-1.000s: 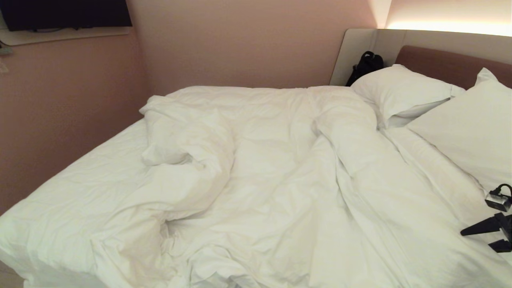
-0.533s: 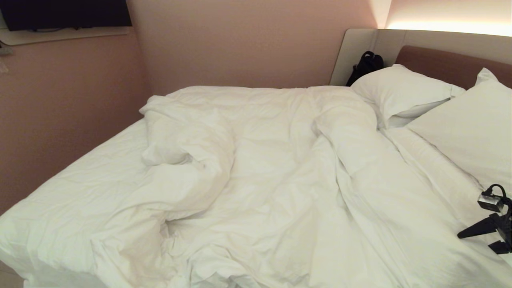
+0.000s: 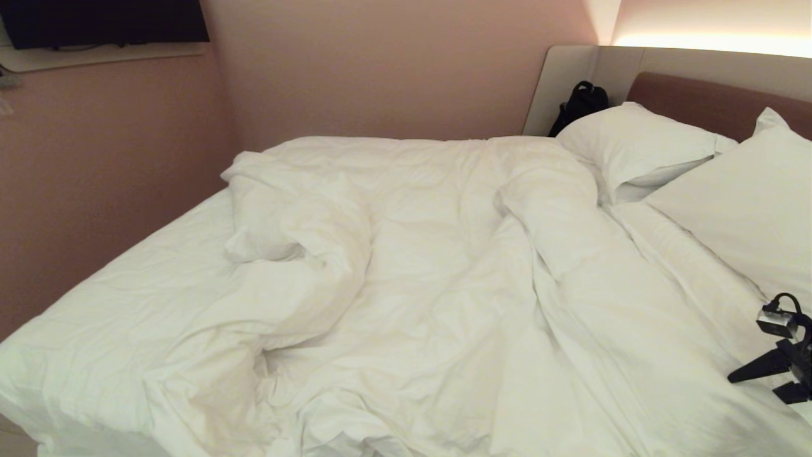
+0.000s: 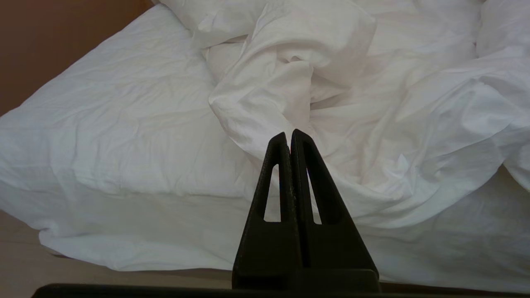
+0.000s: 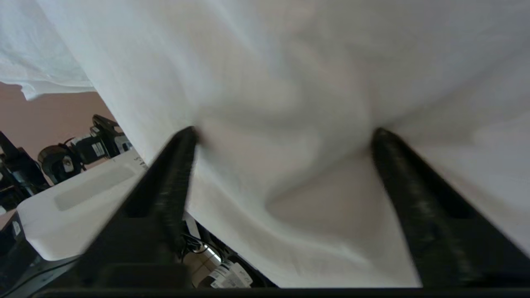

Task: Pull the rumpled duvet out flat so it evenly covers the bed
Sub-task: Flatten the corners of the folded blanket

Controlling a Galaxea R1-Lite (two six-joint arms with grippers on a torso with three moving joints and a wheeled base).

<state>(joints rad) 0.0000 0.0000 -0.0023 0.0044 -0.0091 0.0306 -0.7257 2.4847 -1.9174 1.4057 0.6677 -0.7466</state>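
Lying rumpled across the bed [image 3: 95, 298], the duvet [image 3: 444, 266]: bunched toward the middle and headboard end, bare sheet showing along the left edge and foot corner. Pressed into white cloth at the right edge near the pillows [image 3: 729, 203], the right gripper [image 5: 285, 136], jaws spread wide, fabric between the fingers. Parked at the bed's near long side, the left gripper [image 4: 289, 138], jaws closed, empty.

Pink walls [image 3: 393, 70], a dark screen [image 3: 104, 22], perhaps a television, warm light strip [image 3: 710, 41].
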